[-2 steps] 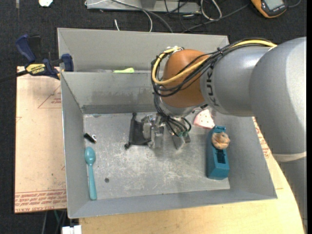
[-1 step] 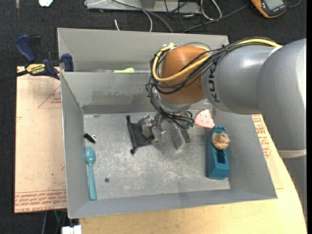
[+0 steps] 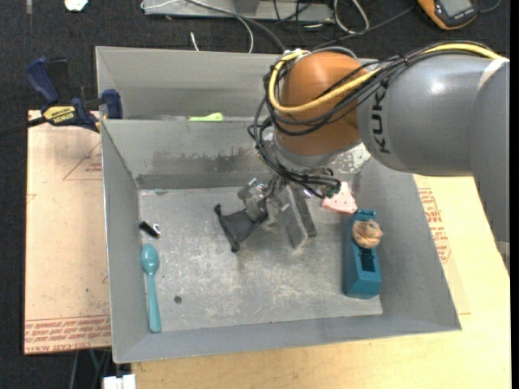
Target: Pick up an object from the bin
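The gripper (image 3: 280, 224) hung low over the middle of the bin (image 3: 122, 217), fingers spread apart with nothing between them. The small black piece (image 3: 237, 227) lay on the floor near the bin's left wall in the camera view. To straddle it, the gripper probably needed a large leftward shift.

Small black piece (image 3: 237, 227), lying flat, near left wall of bin (image 3: 243, 298)
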`<state>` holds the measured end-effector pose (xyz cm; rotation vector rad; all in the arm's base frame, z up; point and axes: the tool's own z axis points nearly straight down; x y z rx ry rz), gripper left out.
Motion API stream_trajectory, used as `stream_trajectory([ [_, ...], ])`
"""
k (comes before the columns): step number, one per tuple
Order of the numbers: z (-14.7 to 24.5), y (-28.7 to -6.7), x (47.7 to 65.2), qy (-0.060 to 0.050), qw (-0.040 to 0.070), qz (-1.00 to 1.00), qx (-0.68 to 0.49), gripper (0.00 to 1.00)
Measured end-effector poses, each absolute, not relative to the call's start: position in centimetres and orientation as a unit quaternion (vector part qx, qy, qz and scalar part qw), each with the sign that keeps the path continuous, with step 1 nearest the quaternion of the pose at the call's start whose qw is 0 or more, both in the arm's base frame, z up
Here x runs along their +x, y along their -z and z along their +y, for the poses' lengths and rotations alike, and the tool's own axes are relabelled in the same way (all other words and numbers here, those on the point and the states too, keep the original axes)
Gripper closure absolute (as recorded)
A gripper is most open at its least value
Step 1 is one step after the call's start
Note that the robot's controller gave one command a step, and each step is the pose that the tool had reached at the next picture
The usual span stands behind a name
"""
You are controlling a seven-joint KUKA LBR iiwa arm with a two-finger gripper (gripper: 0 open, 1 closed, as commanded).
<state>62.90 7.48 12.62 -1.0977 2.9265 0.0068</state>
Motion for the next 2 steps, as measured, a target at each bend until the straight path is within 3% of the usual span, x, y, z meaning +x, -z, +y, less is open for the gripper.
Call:
stream_trajectory([
  [1, 7.8, -14.1, 63.7, 0.000, 0.015, 0.940, -0.340, 1.00],
  [2, 6.6, -10.2, 63.4, 0.000, 0.012, 0.877, -0.480, 1.00],
])
